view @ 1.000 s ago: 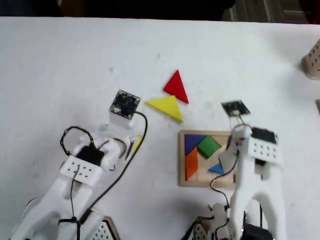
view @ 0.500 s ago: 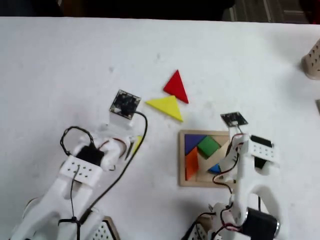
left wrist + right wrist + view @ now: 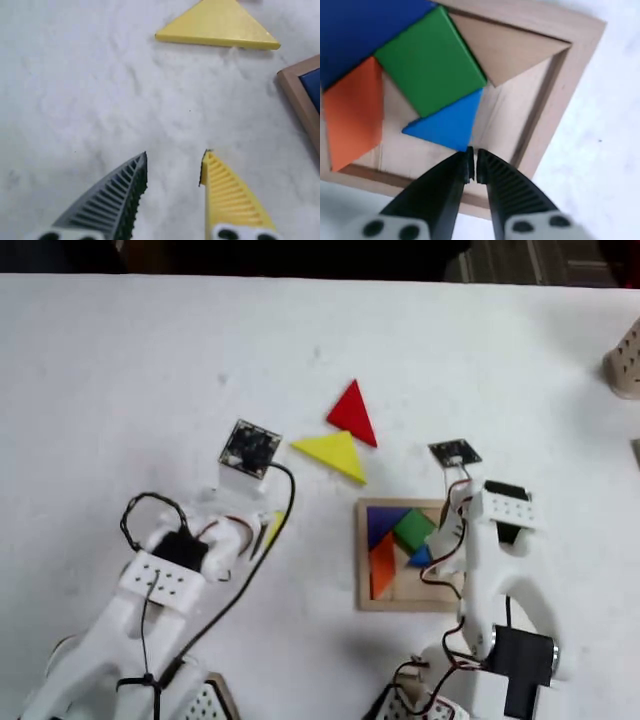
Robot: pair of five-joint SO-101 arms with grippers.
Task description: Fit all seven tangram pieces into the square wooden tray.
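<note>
The square wooden tray (image 3: 365, 595) lies right of centre and holds a dark blue triangle (image 3: 383, 523), a green square (image 3: 414, 530), an orange parallelogram (image 3: 383, 565) and a small blue triangle (image 3: 420, 556). In the right wrist view a tan triangle (image 3: 505, 47) also sits in the tray (image 3: 555, 115). My right gripper (image 3: 472, 162) is shut, its tips at a corner of the small blue triangle (image 3: 447, 125). A yellow triangle (image 3: 332, 453) and a red triangle (image 3: 352, 412) lie on the table beyond the tray. My left gripper (image 3: 175, 165) is open over bare table, short of the yellow triangle (image 3: 217, 25).
The right arm (image 3: 500, 515) hangs over the tray's right side. The left arm (image 3: 165, 570) rests at the front left. A perforated object (image 3: 625, 360) stands at the right edge. The tray's corner (image 3: 300, 100) shows in the left wrist view.
The right arm has swung away from the front edge and leftward over the tray. The small blue triangle has slid with it up against the green square. The left arm has not moved.
</note>
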